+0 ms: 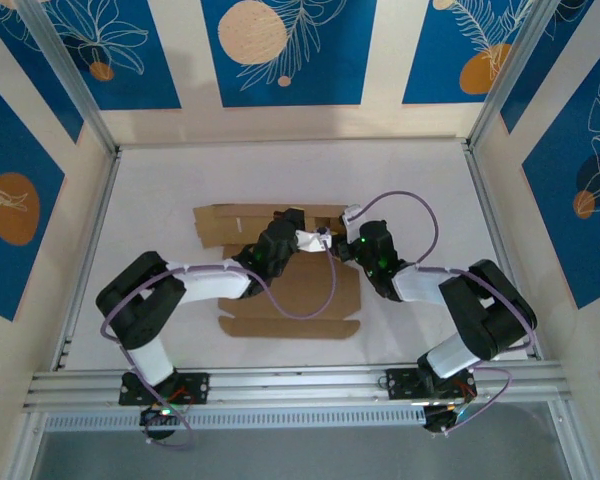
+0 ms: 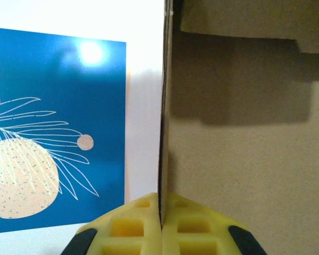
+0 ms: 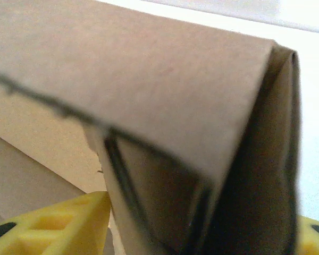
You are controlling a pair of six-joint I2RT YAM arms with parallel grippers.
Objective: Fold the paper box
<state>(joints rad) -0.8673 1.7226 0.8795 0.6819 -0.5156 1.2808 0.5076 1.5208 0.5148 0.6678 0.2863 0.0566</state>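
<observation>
The left gripper (image 2: 161,215) has its jaws pinched tight on an upright edge of the paper box (image 1: 310,290). The right gripper (image 3: 186,234) straddles a folded flap, but I cannot tell whether it presses.

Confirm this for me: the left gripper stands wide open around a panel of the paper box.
Not quite. The left gripper is not wide open. It is shut on a thin panel of the paper box, pinching it edge-on, as the left wrist view shows. The rest stands.
</observation>
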